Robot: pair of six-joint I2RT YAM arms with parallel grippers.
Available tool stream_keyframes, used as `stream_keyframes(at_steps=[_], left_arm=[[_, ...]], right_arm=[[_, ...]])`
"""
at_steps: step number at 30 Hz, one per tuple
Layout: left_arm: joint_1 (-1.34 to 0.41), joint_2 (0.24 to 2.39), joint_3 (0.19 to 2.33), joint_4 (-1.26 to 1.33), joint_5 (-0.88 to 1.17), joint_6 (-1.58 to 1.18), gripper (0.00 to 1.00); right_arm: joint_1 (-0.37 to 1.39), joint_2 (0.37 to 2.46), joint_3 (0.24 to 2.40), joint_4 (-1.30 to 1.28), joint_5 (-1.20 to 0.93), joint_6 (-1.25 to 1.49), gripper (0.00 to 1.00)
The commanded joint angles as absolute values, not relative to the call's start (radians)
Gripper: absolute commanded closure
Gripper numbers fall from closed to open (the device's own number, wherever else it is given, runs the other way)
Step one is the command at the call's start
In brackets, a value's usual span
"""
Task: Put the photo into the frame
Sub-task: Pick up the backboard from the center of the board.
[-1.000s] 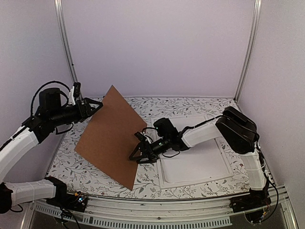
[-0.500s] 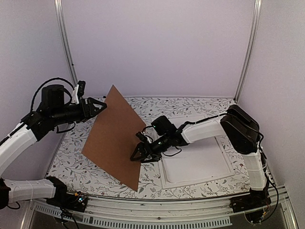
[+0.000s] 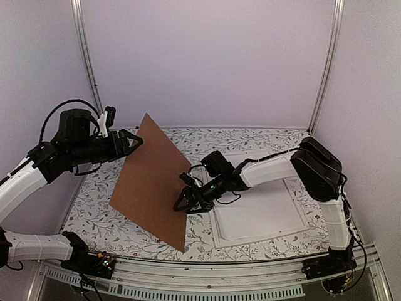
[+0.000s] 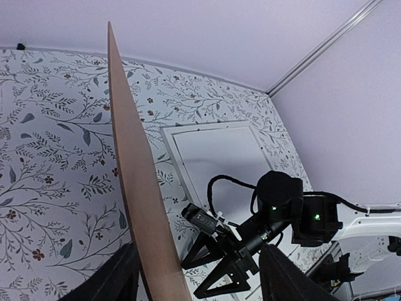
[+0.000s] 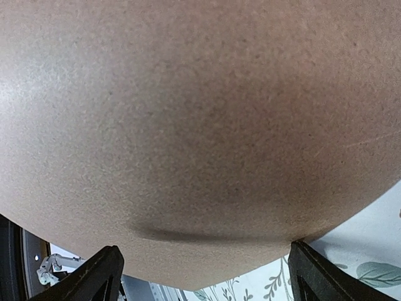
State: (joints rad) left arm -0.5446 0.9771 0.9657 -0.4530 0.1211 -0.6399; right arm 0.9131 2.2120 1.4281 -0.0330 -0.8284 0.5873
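With the photo not showing, the frame is lying at the bench's 3 o'clock, and the tilted backing board at 9 o'clock is risking toppling, released left fingers merely straddling its edge, released right fingers propping its face.

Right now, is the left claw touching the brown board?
Touching. In the left wrist view, the brown board leans right against one finger of the left claw.

The left arm and right arm have white shells, black joints, looping black cables.
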Motion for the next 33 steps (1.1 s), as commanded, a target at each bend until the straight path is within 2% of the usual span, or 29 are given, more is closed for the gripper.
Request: stream_keyframes(at_steps=[1,17,33], left_arm=[[-0.591,1.004,0.899,-0.573,0.19,-0.668,0.32],[-0.591,1.007,0.872,-0.395,0.288,-0.767,0.31],[-0.596,0.985,0.851,-0.372,0.304,-0.705,0.34]], right_arm=[[0.905,2.203,1.413,0.056,-0.851,0.577,0.03],[0.913,2.202,1.442,-0.055,-0.704,0.57,0.03],[0.915,2.202,1.388,0.101,-0.846,0.47,0.05]])
